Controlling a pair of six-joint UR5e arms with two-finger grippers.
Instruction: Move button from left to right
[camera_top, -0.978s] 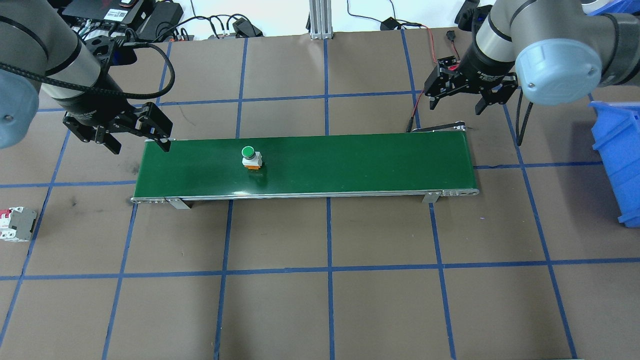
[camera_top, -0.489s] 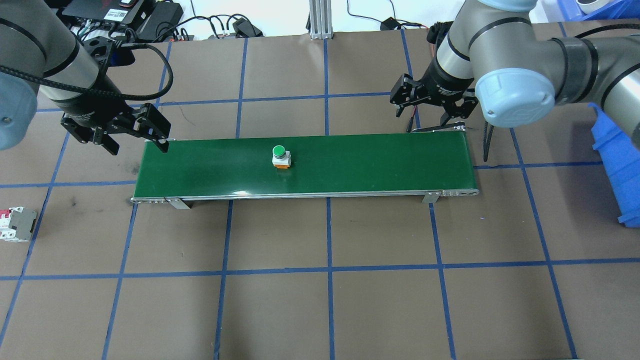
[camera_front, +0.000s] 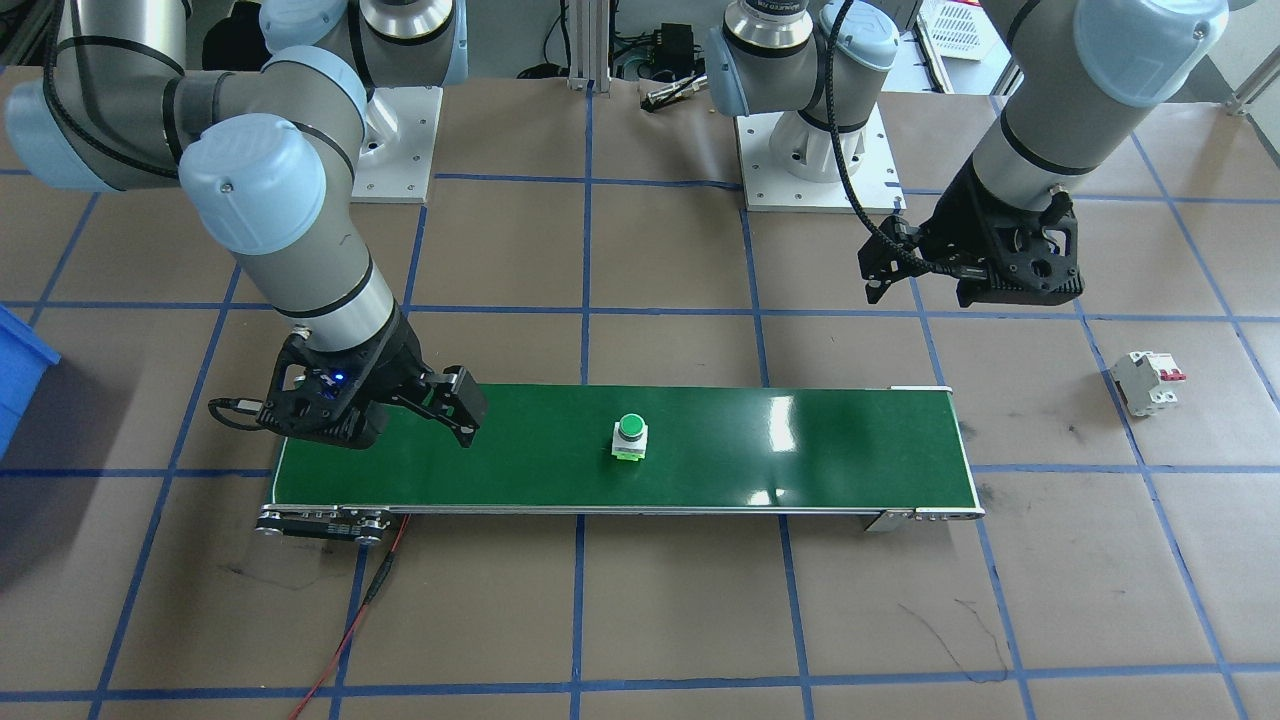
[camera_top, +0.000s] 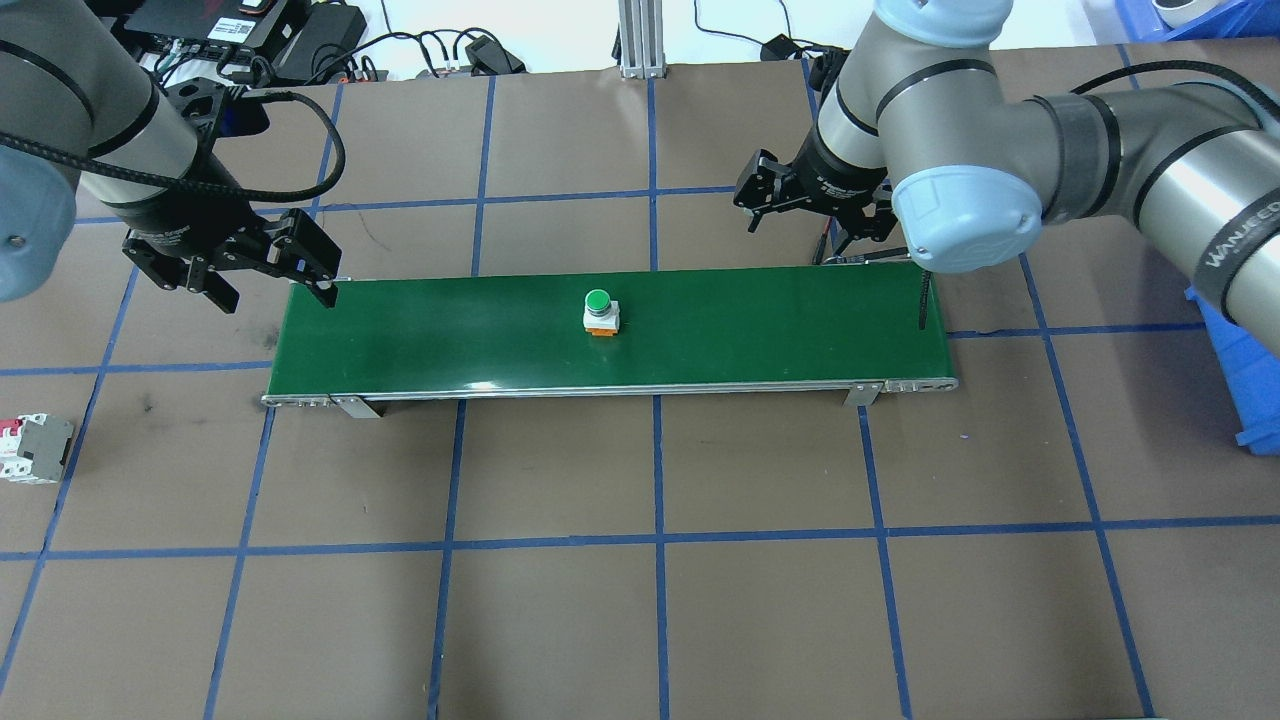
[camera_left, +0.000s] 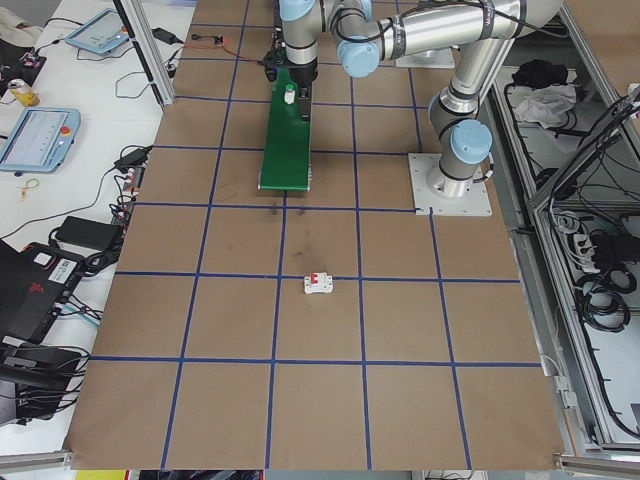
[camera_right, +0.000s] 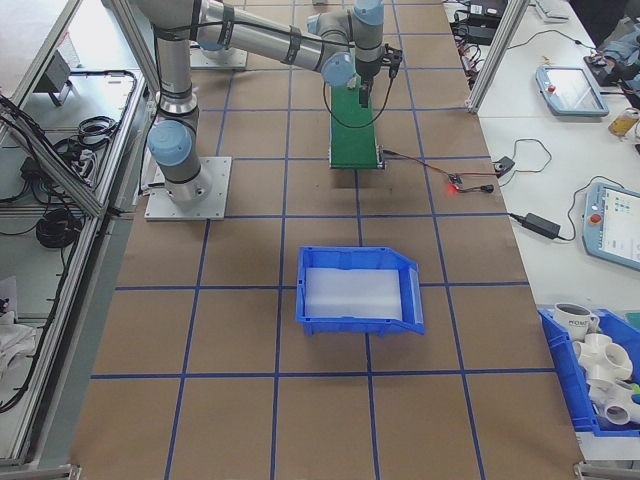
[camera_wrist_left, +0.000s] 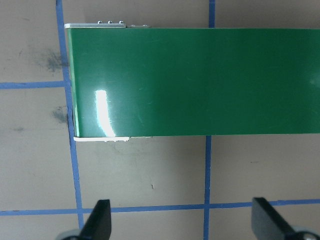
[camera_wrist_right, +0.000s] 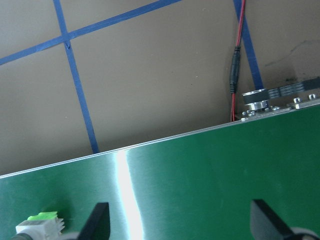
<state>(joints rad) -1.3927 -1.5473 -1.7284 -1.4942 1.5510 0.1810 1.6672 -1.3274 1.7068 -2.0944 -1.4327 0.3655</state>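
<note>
The button (camera_top: 599, 310), a green cap on a white body, stands upright near the middle of the green conveyor belt (camera_top: 760, 325). It also shows in the front view as the button (camera_front: 629, 437). Nothing holds it. My left gripper (camera_top: 275, 290) hangs open over the belt's left end, above its far corner. The left wrist view shows the open left gripper (camera_wrist_left: 182, 222) over brown table beside the belt end (camera_wrist_left: 150, 80). My right gripper (camera_top: 800, 222) is open above the belt's far edge, to the right of the button. In the right wrist view the button (camera_wrist_right: 40, 224) peeks in at the lower left.
A white circuit breaker (camera_top: 30, 448) with red toggles lies on the table at the far left. A blue bin (camera_top: 1240, 320) sits at the right edge. A red and black cable (camera_wrist_right: 235, 75) runs to the belt's motor end. Cables and boxes line the far table edge.
The button has travelled right along the belt, from its left third to about the middle. My right arm has swung left toward the belt's far edge. The left gripper has barely moved.
</note>
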